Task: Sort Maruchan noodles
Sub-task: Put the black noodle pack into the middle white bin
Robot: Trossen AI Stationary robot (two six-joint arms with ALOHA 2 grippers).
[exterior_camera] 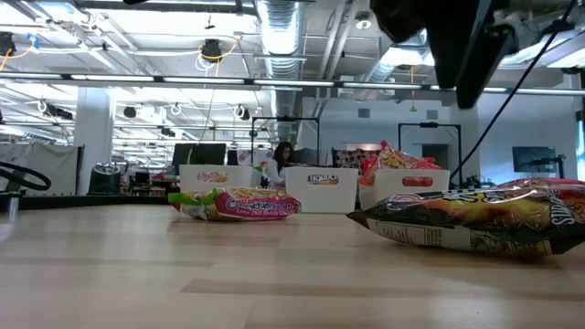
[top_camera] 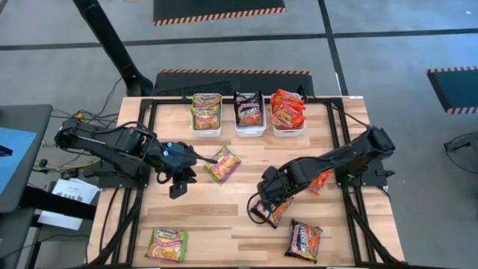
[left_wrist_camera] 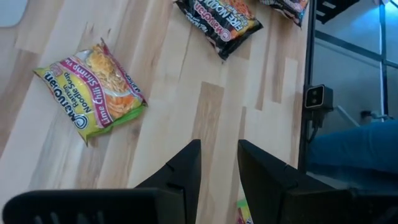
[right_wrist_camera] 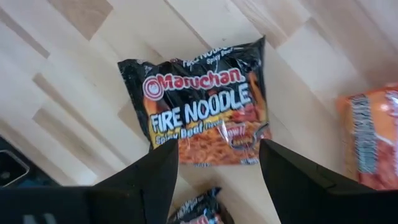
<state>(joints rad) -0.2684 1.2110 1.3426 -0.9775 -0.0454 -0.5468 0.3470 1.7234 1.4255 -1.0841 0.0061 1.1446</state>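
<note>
Black Fire Noodle packet (top_camera: 269,211) lies flat on the table (top_camera: 224,217) at lower centre-right of your high view, with the right tool (top_camera: 263,202) spread wide directly above it, grasping nothing. Your left tool (top_camera: 176,184), part-open and empty, hovers left of the green-yellow packet (top_camera: 222,164) at centre.

Dark noodle packet (exterior_camera: 475,219) near, green packet (exterior_camera: 239,204) before white bins (exterior_camera: 320,189).

Table (top_camera: 239,228): pale wood planks, smooth matt finish, visible grain. Packets (right_wrist_camera: 205,102): glossy, crinkled plastic film, printed. Bins (exterior_camera: 322,187) along the upper centre of the high view: white plastic, smooth. Gripper fingers (left_wrist_camera: 186,168): dark, matt. Frame rails (top_camera: 142,134): black metal.
</note>
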